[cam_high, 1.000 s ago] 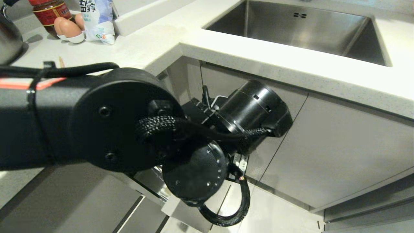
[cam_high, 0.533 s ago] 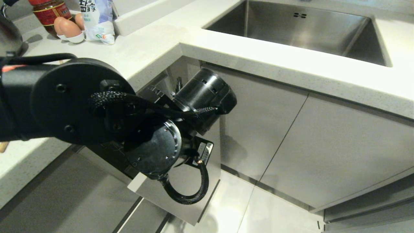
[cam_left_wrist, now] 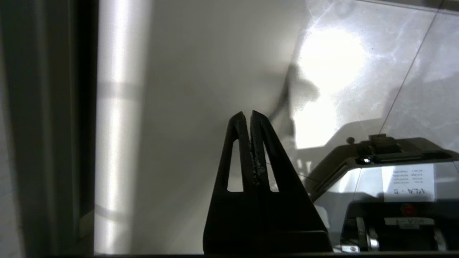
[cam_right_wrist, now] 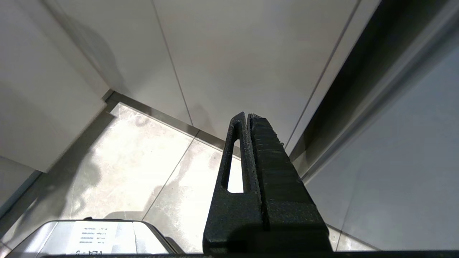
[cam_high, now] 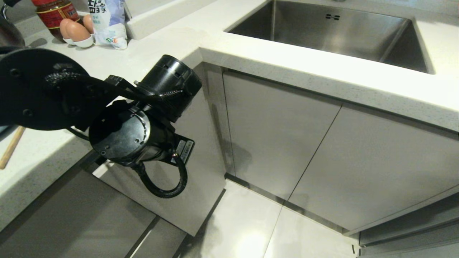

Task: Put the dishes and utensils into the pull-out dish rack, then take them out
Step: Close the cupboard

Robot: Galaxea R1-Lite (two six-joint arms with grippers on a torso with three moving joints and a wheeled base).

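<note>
My left gripper [cam_left_wrist: 250, 116] is clenched on nothing, fingertips pressed together. It hangs close in front of the pale grey front panel [cam_high: 202, 168] of the pull-out rack, under the corner of the counter [cam_high: 168, 43]. From the head view my own wrist hides the fingers. The wrist view shows them aimed at the flat face of the panel [cam_left_wrist: 179, 79], with a dark level seam [cam_left_wrist: 84, 107] off to one side of the tips.

The seam is what matters. The panel is tall and narrow, but the edge I could hook runs level along that gap, beside my fingers and not ahead of them. I cannot tell whether the rack is shut flush or slightly out, and its wire basket is hidden.

No plate, bowl or spoon is in sight. A light wooden stick [cam_high: 10, 148] lies on the counter at my far left, perhaps a chopstick.

My right gripper [cam_right_wrist: 246, 116], also clenched and empty, is parked low, pointing towards the cabinet fronts, so the left arm is nearer.
</note>
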